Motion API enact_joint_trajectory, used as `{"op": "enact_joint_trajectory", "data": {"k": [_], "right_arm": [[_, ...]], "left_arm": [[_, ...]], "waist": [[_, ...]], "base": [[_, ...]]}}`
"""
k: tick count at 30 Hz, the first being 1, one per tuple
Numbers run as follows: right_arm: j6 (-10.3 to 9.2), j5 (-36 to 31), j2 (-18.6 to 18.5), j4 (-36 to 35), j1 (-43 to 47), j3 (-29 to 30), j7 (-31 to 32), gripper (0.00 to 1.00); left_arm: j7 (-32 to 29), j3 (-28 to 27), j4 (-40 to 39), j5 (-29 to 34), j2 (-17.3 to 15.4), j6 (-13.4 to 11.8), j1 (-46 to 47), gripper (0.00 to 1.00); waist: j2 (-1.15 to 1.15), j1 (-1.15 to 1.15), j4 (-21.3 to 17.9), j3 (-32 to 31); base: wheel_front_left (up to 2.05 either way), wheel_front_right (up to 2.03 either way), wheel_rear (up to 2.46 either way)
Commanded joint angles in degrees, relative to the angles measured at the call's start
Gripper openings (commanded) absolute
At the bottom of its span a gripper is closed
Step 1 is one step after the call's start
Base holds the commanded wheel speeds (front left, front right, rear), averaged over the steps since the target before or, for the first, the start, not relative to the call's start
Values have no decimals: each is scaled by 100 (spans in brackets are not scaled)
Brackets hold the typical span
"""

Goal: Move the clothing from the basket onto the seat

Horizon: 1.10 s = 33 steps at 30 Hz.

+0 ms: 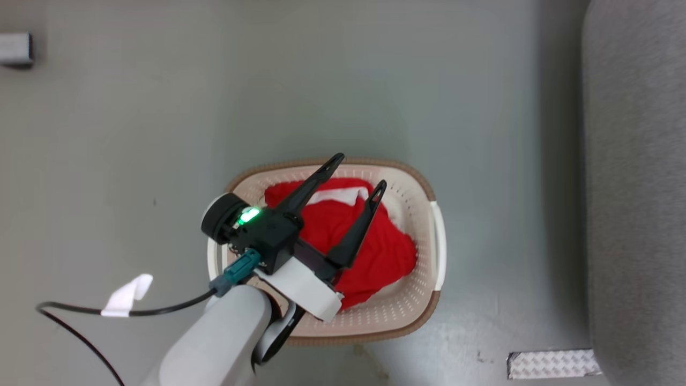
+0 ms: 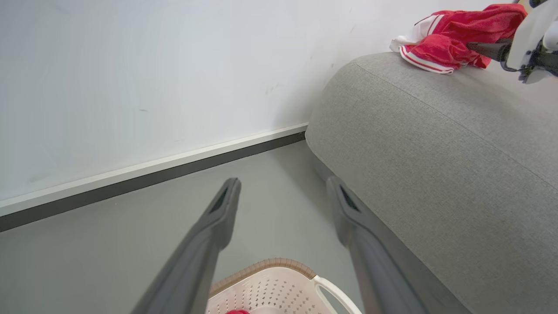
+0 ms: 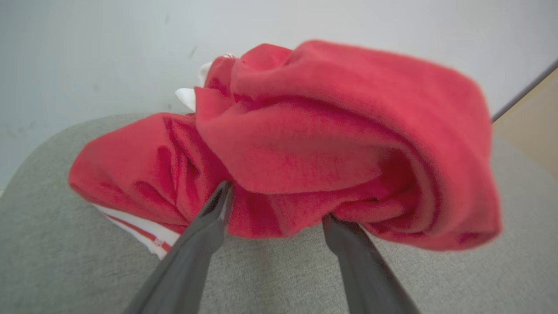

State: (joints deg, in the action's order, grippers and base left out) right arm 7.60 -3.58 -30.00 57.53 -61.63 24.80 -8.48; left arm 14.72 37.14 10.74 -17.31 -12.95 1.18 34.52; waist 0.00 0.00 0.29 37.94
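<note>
The basket [image 1: 411, 172] stands on the grey floor with red clothing [image 1: 378, 252] bunched inside it. My left gripper [image 1: 360, 170] hovers over that clothing, open, with nothing between its fingers. In the left wrist view the same gripper [image 2: 283, 181] points past the basket's rim [image 2: 270, 265] toward the wall. Another red garment with white stripes [image 2: 440, 43] lies on the grey seat [image 2: 436, 152]. My right gripper [image 3: 278, 203] is open at that garment [image 3: 305, 131], which rests on the seat [image 3: 270, 274] and bulges against the spread fingertips.
The seat [image 1: 638, 187] runs along the right side, a wide strip of floor away from the basket. A metal tread plate [image 1: 554, 363] lies by its foot. A black cable with white tape [image 1: 128, 295] trails at the left. A wall with a dark baseboard [image 2: 152, 176] is beyond.
</note>
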Motion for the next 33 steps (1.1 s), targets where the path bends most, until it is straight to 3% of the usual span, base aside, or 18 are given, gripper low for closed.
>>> {"op": "enact_joint_trajectory", "data": {"k": [1,8,14,25,33], "right_arm": [[-20,-69,67,-3,222,-13,-97,100],[-20,-142,384,-407,1203,-202,-480,100],[-20,12,742,-1469,2196,-329,-656,100],[-20,435,1697,-3966,4162,-980,-673,100],[-20,513,2304,-4596,5092,-1551,-674,100]], "left_arm": [[26,-45,20,-46,-24,-25,-102,100],[38,-109,190,-173,-64,-66,-465,100],[45,-364,268,-273,-153,-172,-962,100],[43,-1510,36,-136,-150,-500,-2270,100],[44,-2254,-87,84,-38,-483,-2964,100]], "waist": [[0,0,-120,-284],[0,0,-241,-1061],[0,0,-217,-1720],[0,0,-11,-2832],[0,0,125,-3392]], "base": [[0,0,0],[0,0,0],[0,0,0],[0,0,0],[0,0,0]]}}
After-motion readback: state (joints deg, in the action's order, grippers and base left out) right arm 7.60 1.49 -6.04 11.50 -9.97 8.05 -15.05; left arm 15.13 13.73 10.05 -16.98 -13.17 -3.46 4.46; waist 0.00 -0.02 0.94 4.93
